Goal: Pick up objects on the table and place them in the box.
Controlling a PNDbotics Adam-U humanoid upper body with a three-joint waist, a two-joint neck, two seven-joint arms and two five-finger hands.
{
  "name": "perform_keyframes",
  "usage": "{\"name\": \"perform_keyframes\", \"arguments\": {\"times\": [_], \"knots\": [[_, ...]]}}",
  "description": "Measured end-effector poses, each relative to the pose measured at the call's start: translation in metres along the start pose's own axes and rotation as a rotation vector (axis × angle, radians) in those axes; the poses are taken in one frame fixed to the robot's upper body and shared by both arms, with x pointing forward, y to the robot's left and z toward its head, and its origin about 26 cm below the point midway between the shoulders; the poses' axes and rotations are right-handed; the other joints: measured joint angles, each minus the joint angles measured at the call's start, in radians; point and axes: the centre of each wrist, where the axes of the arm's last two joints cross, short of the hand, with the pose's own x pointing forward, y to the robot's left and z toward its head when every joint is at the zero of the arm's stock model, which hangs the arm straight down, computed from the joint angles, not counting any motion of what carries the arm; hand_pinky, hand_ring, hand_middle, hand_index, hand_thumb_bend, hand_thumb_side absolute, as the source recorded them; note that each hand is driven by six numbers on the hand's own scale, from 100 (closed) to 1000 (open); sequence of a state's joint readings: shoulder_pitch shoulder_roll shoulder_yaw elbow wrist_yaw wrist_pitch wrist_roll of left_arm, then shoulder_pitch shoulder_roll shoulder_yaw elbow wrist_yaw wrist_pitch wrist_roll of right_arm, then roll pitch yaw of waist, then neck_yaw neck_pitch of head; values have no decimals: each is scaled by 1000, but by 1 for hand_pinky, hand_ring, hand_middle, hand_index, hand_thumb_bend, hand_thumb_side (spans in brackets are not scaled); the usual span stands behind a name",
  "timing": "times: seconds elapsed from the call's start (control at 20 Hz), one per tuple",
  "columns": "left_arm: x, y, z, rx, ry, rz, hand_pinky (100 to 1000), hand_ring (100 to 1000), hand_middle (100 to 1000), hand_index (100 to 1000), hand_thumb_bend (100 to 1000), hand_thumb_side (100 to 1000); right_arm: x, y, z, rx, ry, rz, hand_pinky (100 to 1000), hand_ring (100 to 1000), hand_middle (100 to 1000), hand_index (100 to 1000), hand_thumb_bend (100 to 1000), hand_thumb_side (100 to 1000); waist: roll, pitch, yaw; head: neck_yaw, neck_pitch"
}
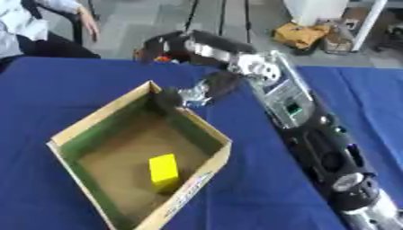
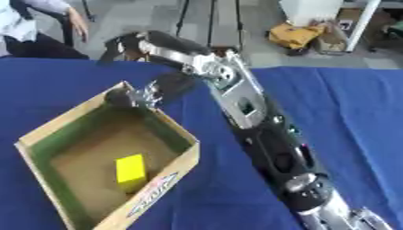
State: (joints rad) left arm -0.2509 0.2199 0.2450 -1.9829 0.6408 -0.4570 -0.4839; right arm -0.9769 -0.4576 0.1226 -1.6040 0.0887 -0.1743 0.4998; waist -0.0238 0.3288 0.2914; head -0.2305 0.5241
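Surface: blue cloth over the table [image 1: 47,90], grey floor beyond its far edge.
Boxes: one, an open cardboard box [image 1: 201,128] set cornerwise in front of me, green on its inner walls, brown on its floor.
Contents: one yellow block [image 1: 163,170], lying on the box floor toward the near corner.
Arms: one in my view, the right arm [image 1: 315,134], stretched from lower right up over the box's far corner.
Right hand [image 1: 169,45]: dark and blurred above the box's far corner; I cannot tell how its fingers stand.
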Motion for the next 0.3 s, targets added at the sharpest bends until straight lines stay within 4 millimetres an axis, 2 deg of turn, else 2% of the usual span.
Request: {"name": "perform_keyframes", "arguments": {"times": [0.15, 0.2, 0.25, 0.3], "knots": [[0, 0, 2, 7, -1, -5, 763, 713, 878, 966, 100, 1000, 23, -21, 18, -140, -34, -77, 973, 951, 737, 786, 301, 613, 7, -1, -12, 24, 11], [1, 1, 3, 9, -3, -7, 762, 713, 877, 966, 100, 1000, 30, -26, 26, -182, -46, -100, 966, 943, 734, 780, 218, 586, 12, -1, -18, 32, 12], [1, 1, 3, 12, -3, -9, 762, 714, 877, 966, 100, 1000, 37, -30, 34, -222, -56, -121, 951, 929, 732, 768, 100, 522, 17, -1, -24, 39, 12], [1, 1, 4, 15, -4, -11, 762, 714, 877, 966, 100, 1000, 43, -32, 41, -257, -65, -141, 951, 929, 732, 768, 100, 522, 21, -1, -30, 46, 12]]}}
